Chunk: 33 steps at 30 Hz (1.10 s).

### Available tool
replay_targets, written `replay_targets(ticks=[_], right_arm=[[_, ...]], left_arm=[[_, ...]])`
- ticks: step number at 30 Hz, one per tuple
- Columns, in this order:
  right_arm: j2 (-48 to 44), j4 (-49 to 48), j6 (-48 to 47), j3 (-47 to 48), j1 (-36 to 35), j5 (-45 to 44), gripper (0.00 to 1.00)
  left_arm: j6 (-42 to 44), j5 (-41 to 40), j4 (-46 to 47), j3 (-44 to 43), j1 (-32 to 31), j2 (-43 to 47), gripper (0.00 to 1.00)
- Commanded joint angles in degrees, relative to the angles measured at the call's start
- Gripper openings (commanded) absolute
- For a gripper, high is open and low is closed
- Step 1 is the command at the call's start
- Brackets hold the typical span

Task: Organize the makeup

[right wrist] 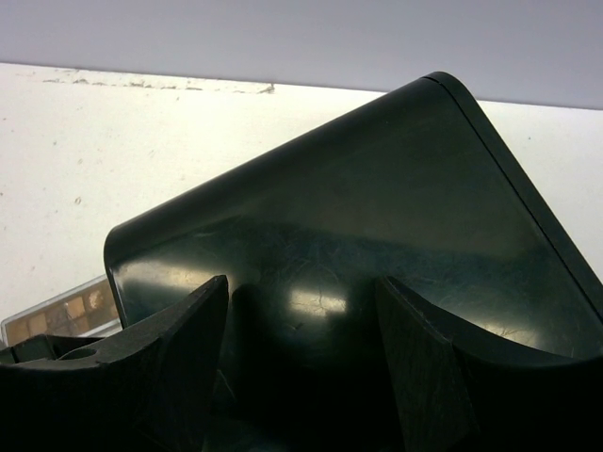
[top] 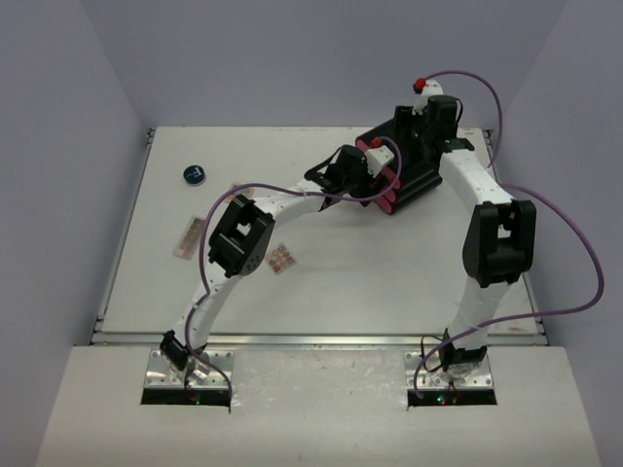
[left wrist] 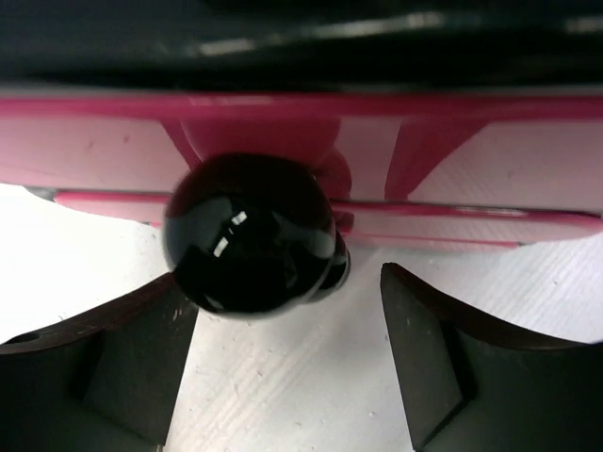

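The black box with pink drawers stands at the back right. My left gripper is open at its pink front. In the left wrist view the gripper has a drawer's round black knob between the jaws, close to the left finger. My right gripper is open and empty at the box's black top, its midpoint over that top. A dark-blue jar and three tan-pink palettes lie on the table's left half. One palette shows beside the box.
The pink drawer front fills the top of the left wrist view. The white table is walled at the back and sides, with a metal rail along its near edge.
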<state>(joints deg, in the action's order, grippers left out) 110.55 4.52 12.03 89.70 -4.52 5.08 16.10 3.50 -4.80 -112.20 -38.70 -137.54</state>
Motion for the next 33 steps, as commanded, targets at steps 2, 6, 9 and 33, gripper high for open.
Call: replay_targets(ticks=[2,6,9,33], right_arm=[[1.18,10.71,1.06,-3.71,0.39,0.02,0.65],[0.99,10.61,0.97,-4.01,0.55,-0.08,0.65],[0.99,10.60,0.82,-4.10,0.48,-0.49,0.65],[0.67,10.51,0.84,-4.80,1.05,-0.46,0.65]], left_arm=[[-0.81,-1.39,3.75,-4.34,0.20,-0.34,0.71],[-1.07,-1.01,3.75,-4.51,0.64,0.36,0.67],[-0.83,-0.51,3.75,-4.28,0.66,0.54,0.66],[-1.11,2.67,1.34,-2.33,1.73,0.39,0.10]])
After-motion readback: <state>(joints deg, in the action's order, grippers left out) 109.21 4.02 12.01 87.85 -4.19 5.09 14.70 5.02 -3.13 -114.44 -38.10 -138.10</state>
